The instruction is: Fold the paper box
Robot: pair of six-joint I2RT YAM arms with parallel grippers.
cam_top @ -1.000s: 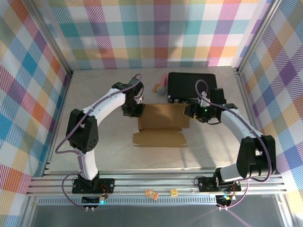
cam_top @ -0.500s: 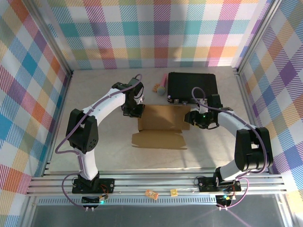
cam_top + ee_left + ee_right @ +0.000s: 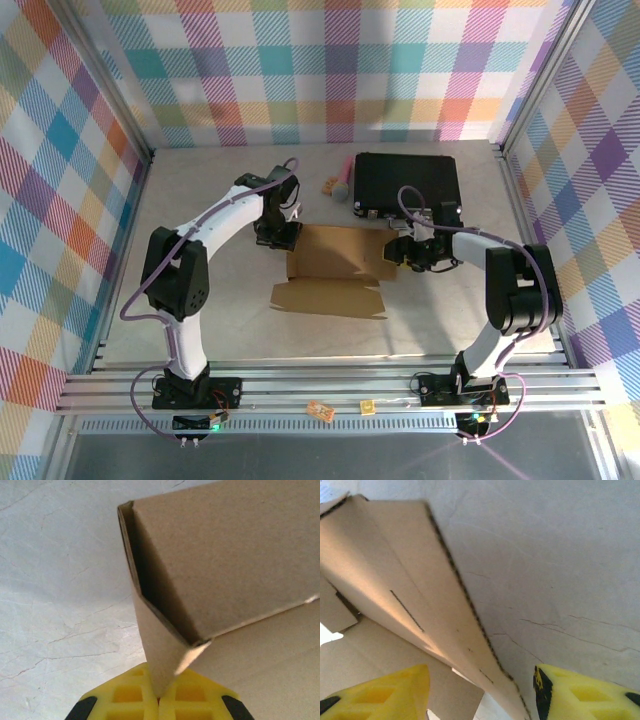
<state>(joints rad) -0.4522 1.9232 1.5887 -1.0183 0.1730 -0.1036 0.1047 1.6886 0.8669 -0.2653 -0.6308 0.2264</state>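
Only partly folded, judging by the paper box (image 3: 335,262) at mid-table, just in front of the black case (image 3: 405,180). Shows the walls at both ends raised and the long near flap flat on the table (image 3: 220,330). Pinches a left corner flap in the left gripper (image 3: 159,700), clamped tight on the cardboard. Straddles the upright right wall with the right gripper (image 3: 480,680), jaws apart, neither finger seen touching it. Leaves, most likely, tucking the end tabs in and bringing the near flap over.
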